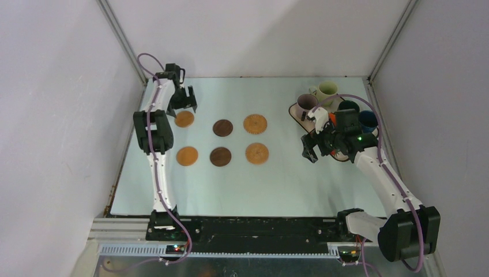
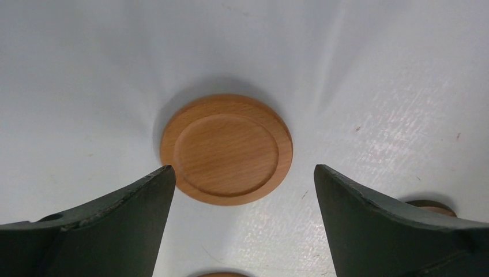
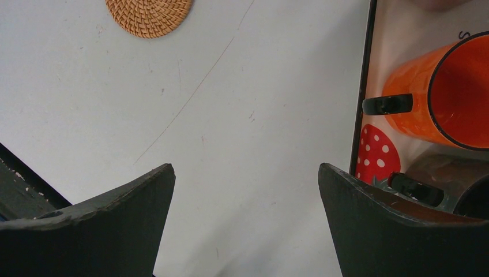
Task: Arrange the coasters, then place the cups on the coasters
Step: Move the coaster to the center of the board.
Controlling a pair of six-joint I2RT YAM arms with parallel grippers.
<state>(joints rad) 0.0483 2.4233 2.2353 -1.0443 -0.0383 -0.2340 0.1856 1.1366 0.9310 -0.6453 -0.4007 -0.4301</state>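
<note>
From above, six coasters [image 1: 221, 156] lie in two rows on the tabletop [image 1: 277, 184]. The cups [image 1: 327, 89] sit in the tray [image 1: 293, 111].

Left wrist: your left claw [image 2: 242, 173] hangs wide open, empty, over a wooden coaster [image 2: 226, 149]. It looks light and stiff; pinch its edges.

Right wrist: your right claw [image 3: 245, 173] is open and empty too, near the orange cup [image 3: 444, 98] in the tray. It looks smooth and breakable; grip its wall.

Top view: right arm [image 1: 380, 173] covered most of the tray [image 1: 294, 112]; orange cup [image 1: 330, 120] on it showed as a mere sliver. Right wrist: same cup was cut by the frame edge; dark cup [image 3: 447, 173] next to it on the tray sat half behind the right tool [image 3: 246, 167], colour uncertain. Woven coaster [image 3: 149, 14], well off the tray, was clipped at top.
</note>
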